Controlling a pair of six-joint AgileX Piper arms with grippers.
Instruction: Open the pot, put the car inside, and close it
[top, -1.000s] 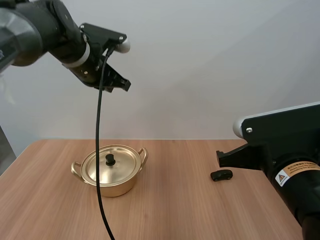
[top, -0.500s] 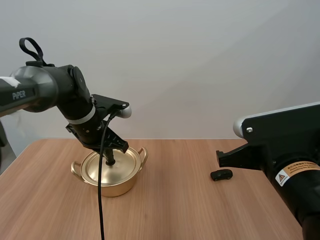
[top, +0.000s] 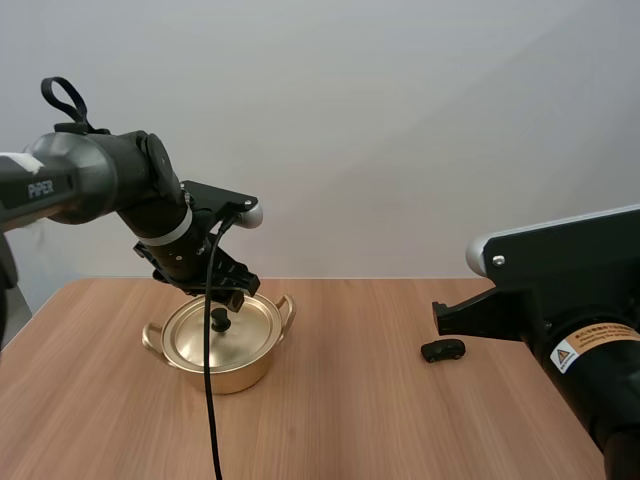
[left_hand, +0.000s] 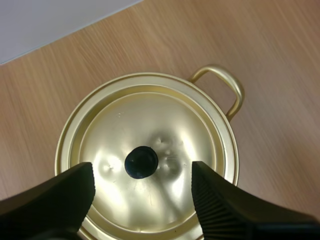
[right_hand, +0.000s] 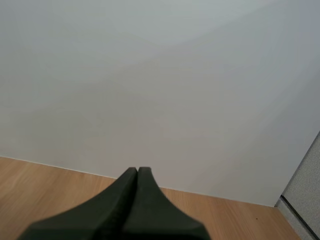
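Observation:
A gold pot (top: 222, 362) with two loop handles stands on the wooden table, left of centre, its lid (top: 205, 335) on. My left gripper (top: 228, 292) hangs just above the lid's black knob (top: 220, 318). In the left wrist view that gripper (left_hand: 142, 170) is open, its fingers (left_hand: 220, 200) standing wide apart on either side of the knob (left_hand: 141, 161) and touching nothing. A small black toy car (top: 443, 350) lies on the table to the right, close under my right arm (top: 560, 300). My right gripper (right_hand: 137, 172) is shut on nothing, pointing at the wall.
The table (top: 350, 420) has bare wood between the pot and the car and in front of both. My right arm's bulky link overhangs the table's right side near the car.
My left arm has come down from high above the table to just over the pot lid, and its fingers have spread apart. The right arm, pot and car have not moved.

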